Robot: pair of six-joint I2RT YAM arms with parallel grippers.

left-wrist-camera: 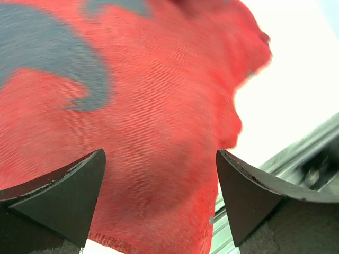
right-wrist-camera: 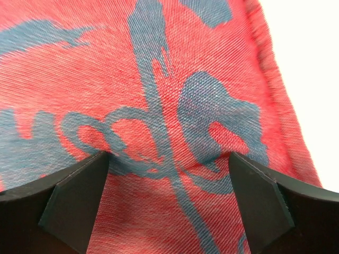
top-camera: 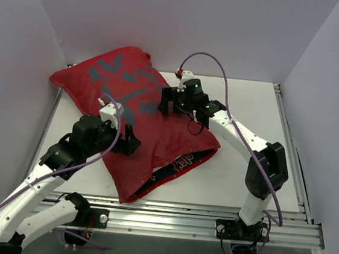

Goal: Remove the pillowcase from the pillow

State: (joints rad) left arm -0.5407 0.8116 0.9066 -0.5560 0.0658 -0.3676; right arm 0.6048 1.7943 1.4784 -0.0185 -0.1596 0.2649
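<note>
The red pillowcase [top-camera: 124, 98], printed with dark grey strokes, lies diagonally across the table's left half and bulges with its filling. The pillow is hidden inside it; no white shows. The case's open end [top-camera: 181, 163] faces the near right and shows a dark printed lining. My left gripper [top-camera: 132, 144] hovers open over the plain red near part [left-wrist-camera: 159, 106], its fingers [left-wrist-camera: 79, 185] apart from the cloth. My right gripper [top-camera: 171, 109] stands open over the printed part [right-wrist-camera: 169, 79], and its fingertips [right-wrist-camera: 85, 180] are close to the fabric.
White table [top-camera: 250, 111] stretches to the right of the case. Grey walls close in on the left, back and right. A metal rail [top-camera: 208, 219] runs along the near edge and shows in the left wrist view [left-wrist-camera: 296, 153].
</note>
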